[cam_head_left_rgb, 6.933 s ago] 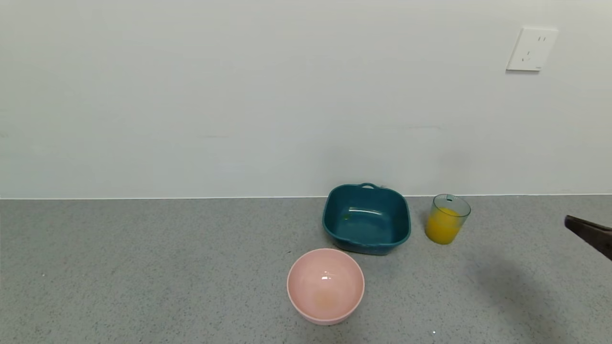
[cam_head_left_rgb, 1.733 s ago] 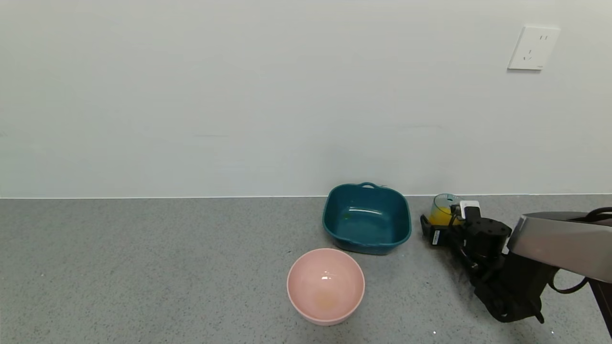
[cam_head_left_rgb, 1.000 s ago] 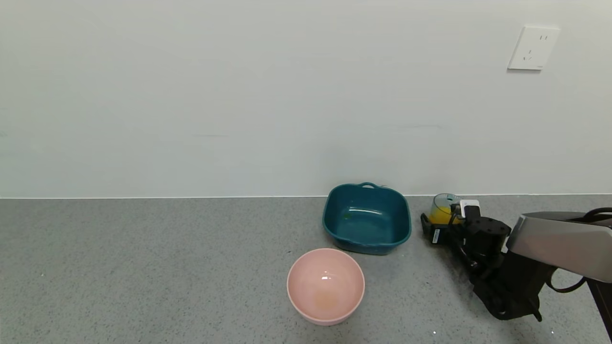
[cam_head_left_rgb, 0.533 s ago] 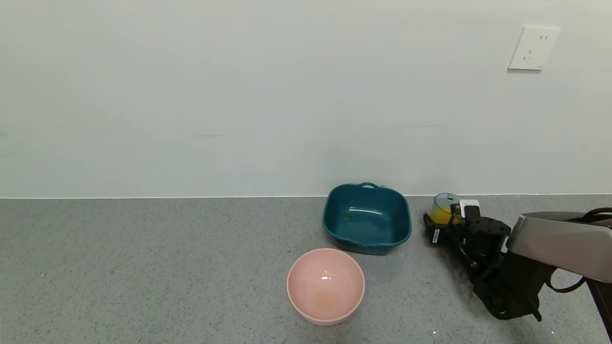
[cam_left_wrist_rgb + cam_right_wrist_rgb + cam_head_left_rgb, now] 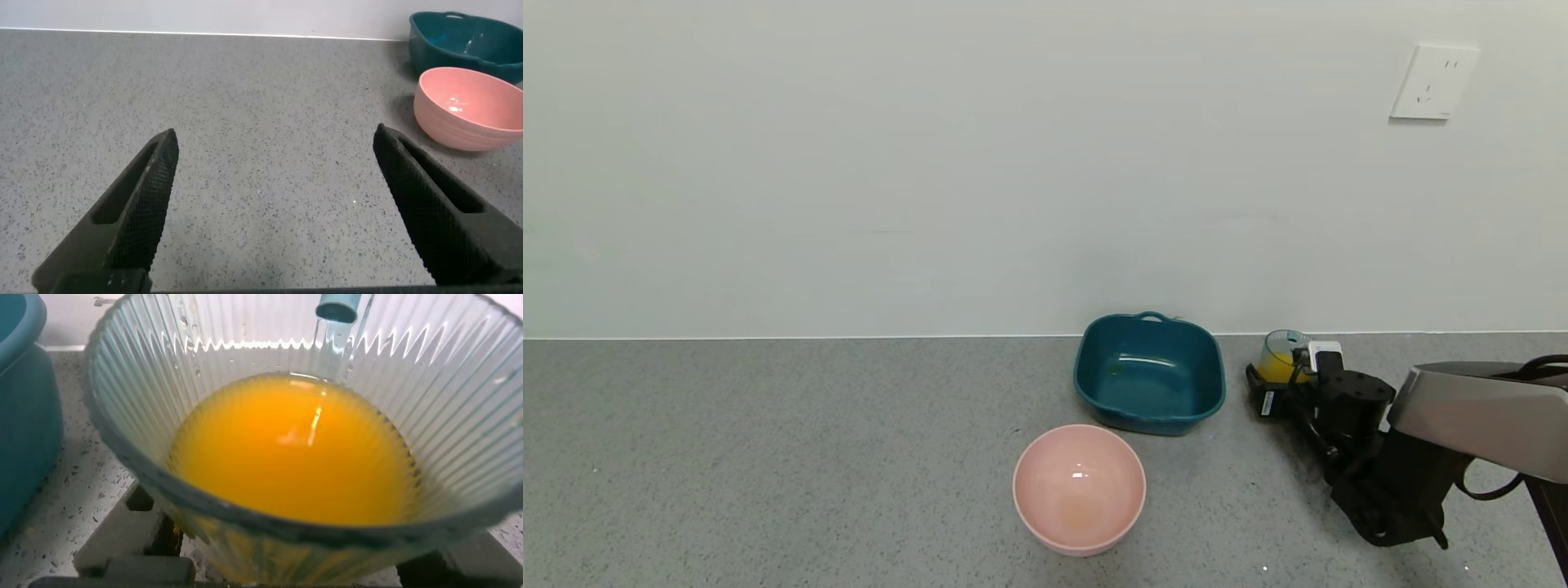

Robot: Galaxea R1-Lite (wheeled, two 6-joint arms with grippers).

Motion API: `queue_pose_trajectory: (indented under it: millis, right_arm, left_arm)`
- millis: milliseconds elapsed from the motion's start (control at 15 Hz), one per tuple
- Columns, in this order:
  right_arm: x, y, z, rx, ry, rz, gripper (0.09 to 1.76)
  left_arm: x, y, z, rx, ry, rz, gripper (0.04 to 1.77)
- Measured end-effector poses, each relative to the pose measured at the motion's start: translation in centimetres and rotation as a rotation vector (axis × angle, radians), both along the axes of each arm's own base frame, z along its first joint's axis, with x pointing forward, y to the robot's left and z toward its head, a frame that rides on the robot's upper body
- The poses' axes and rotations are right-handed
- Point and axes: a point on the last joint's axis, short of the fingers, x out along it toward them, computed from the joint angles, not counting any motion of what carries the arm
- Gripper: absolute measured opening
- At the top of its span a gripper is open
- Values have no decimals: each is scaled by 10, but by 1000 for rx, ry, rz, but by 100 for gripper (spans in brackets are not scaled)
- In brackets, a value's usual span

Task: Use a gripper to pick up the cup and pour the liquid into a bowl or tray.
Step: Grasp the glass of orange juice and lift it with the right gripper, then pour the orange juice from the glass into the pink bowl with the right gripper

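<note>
The ribbed pale blue-grey cup [image 5: 1278, 353] stands upright on the grey counter at the far right, near the wall. It holds orange-yellow liquid [image 5: 1272, 370], which fills the middle of the right wrist view [image 5: 290, 449] inside the cup's wall [image 5: 245, 335]. My right gripper [image 5: 1284, 385] reaches in from the right, and its black jaws sit on either side of the cup's lower body, closed on it. The pale pink bowl [image 5: 1045, 461] sits nearer and to the left, apart from the cup, holding only a faint orange stain. My left gripper [image 5: 274, 135] is open over bare counter, far from the cup.
A dark teal squarish basin [image 5: 1149, 374] with a handle stands between the bowl and the cup, close to the cup's left side. It also shows in the left wrist view [image 5: 474, 41], behind the pink bowl [image 5: 470, 106]. A wall with a socket [image 5: 1432, 82] rises behind the counter.
My right arm came in from the right and set its jaws round the cup. In the last second the near jaw closed in slightly. The cup, bowl and basin have not moved.
</note>
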Motion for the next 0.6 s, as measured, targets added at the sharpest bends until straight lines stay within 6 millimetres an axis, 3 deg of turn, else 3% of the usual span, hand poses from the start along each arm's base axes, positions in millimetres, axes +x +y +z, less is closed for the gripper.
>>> queue_pose_trajectory:
  millis: [600]
  right_arm:
    - [-2, 0, 10, 1, -14, 7, 138]
  left_arm:
    - [0, 0, 0, 0, 0, 0, 172]
